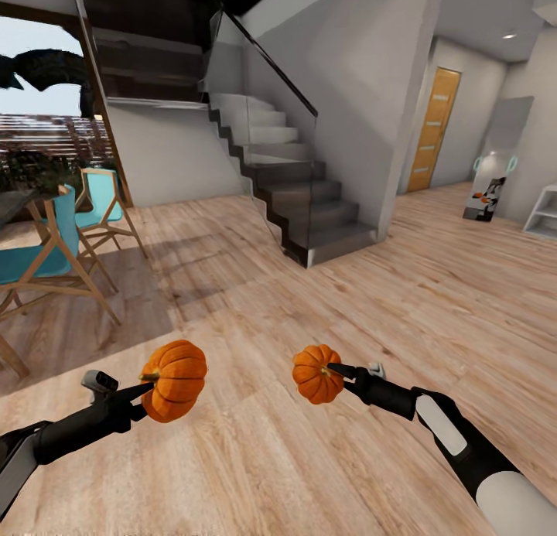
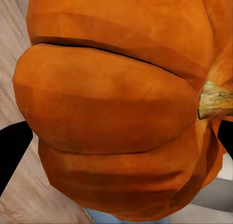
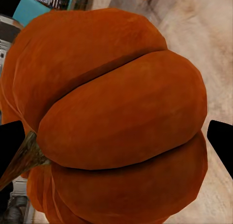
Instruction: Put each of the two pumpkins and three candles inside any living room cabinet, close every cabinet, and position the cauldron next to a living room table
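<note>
— Claw check first: what is each one doing?

— Left claw (image 1: pixel 145 381) is clamped on the larger pumpkin (image 1: pixel 175 380), with the dark fingers at the stem side. From my left wrist, that pumpkin (image 2: pixel 111 107) bulks close to the lens, its tan stem (image 2: pixel 216 100) poking out at one edge, and black finger tips (image 2: pixel 12 151) show at either side of it. My right claw (image 1: pixel 334 370) grips the smaller pumpkin (image 1: pixel 316 373) in the same way, at its stem end.

— And the right wrist picture?

— Orange ribs of the smaller pumpkin (image 3: pixel 116 122), a brownish stem (image 3: pixel 26 153) low at one edge, and my black fingers (image 3: pixel 221 144) flanking it.

— Where do the pumpkins sit in the room?

— Both hang in the air over the pale wood floor (image 1: pixel 371 288), side by side, apart from each other, ahead of my trunk. Neither touches the floor.

— What surrounds you?

— A dark staircase (image 1: pixel 302 196) with a glass railing rises straight ahead. At my left stand turquoise chairs (image 1: pixel 54 250) with wooden legs beside a dark worktop (image 1: pixel 11 203), by a big window. Far to my right, a wooden door (image 1: pixel 433 130) is shut, and a corner of white shelving (image 1: pixel 543 211) shows at the edge. A small dark-and-white figure (image 1: pixel 486 196) stands on the floor near that shelving; I cannot tell what it is.
</note>
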